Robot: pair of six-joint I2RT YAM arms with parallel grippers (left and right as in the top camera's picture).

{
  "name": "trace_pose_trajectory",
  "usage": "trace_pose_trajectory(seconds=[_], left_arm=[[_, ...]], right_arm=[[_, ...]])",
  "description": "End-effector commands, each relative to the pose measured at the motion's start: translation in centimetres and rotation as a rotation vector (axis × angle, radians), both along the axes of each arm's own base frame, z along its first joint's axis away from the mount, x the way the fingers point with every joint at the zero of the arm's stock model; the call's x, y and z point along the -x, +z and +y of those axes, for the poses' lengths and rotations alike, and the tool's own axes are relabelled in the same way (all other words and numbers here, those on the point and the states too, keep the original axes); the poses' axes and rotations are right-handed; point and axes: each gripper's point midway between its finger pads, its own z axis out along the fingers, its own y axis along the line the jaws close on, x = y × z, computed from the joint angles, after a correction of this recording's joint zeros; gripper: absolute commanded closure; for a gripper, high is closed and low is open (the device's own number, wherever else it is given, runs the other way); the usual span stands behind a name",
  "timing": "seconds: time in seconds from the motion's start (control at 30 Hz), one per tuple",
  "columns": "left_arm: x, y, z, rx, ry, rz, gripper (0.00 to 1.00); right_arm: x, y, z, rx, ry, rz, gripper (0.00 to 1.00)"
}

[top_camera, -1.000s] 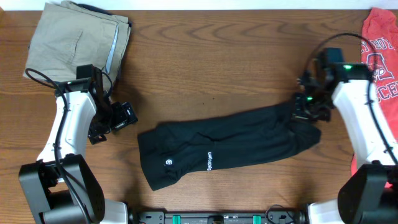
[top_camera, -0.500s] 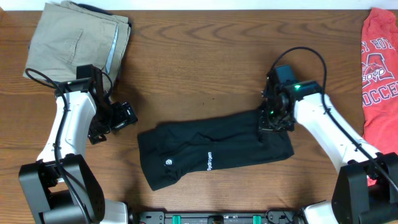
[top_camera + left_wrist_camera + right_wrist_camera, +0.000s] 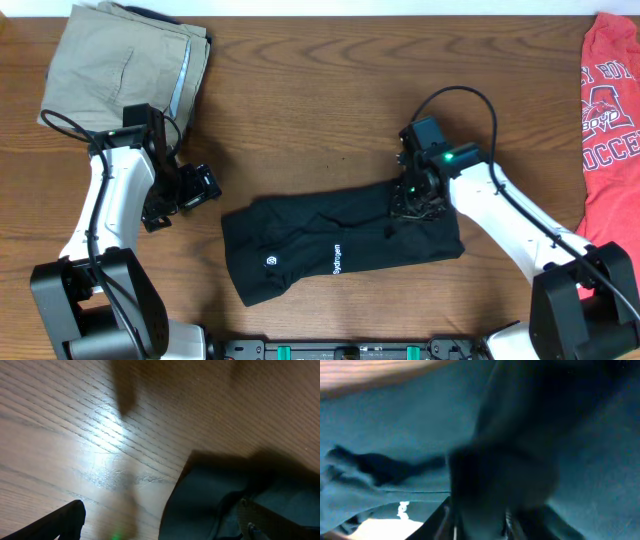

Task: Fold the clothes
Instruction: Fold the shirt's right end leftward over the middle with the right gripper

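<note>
A black garment point(image 3: 330, 245) with small white print lies across the middle of the table. My right gripper point(image 3: 408, 203) is opening to release its right end, folded over the garment's body; the right wrist view shows black cloth point(image 3: 505, 480) bunched between the jaws. My left gripper point(image 3: 203, 187) is open and empty, just left of the garment's upper left corner. The left wrist view shows that dark cloth edge point(image 3: 210, 495) on the wood.
Folded khaki trousers point(image 3: 120, 65) lie at the back left corner. A red printed shirt point(image 3: 610, 110) lies along the right edge. Bare wood lies between them at the back.
My right gripper has carried the garment's right end leftward over the body, shortening the garment. The left arm has not moved.
</note>
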Motion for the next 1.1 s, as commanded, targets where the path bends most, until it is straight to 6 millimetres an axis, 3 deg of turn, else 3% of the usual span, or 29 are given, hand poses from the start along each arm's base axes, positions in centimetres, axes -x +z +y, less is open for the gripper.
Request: trace_pose_trajectory(seconds=[0.0,0.07,0.2,0.23,0.3,0.4,0.43,0.53,0.6,0.87,1.07], left_arm=[[0.4,-0.2,0.1,-0.002,0.004,0.012,0.02],[0.4,-0.2,0.1,-0.002,0.004,0.012,0.02],[0.4,-0.2,0.1,-0.002,0.004,0.013,0.02],[0.4,-0.2,0.1,-0.002,0.004,0.013,0.02],[0.4,-0.2,0.1,-0.002,0.004,0.013,0.02],[0.4,-0.2,0.1,-0.002,0.004,0.013,0.02],[0.4,-0.2,0.1,-0.002,0.004,0.013,0.02],[0.4,-0.2,0.1,-0.002,0.004,0.013,0.02],[0.4,-0.2,0.1,-0.002,0.004,0.013,0.02],[0.4,-0.2,0.1,-0.002,0.004,0.013,0.02],[0.4,-0.2,0.1,-0.002,0.004,0.013,0.02]], right_arm=[[0.5,1.1,1.4,-0.051,0.022,0.004,0.64],[0.3,1.9,1.1,-0.046,0.041,0.004,0.58],[-0.8,4.4,-1.3,0.023,0.042,-0.003,0.20],[-1.2,5.1,-2.7,0.072,0.020,-0.008,0.04],[-1.6,5.9,-4.7,0.140,-0.007,-0.013,0.01],[-1.3,6.0,-6.2,0.161,0.019,0.008,0.01],[-1.1,5.7,-6.4,0.165,0.015,0.020,0.05],[-0.1,4.3,-6.5,0.165,0.019,0.054,0.37],[0.5,3.0,-5.8,0.132,0.031,0.068,0.53],[2.0,-1.3,0.1,-0.122,0.109,0.037,0.56],[3.2,-2.7,2.2,-0.167,0.110,0.036,0.61]])
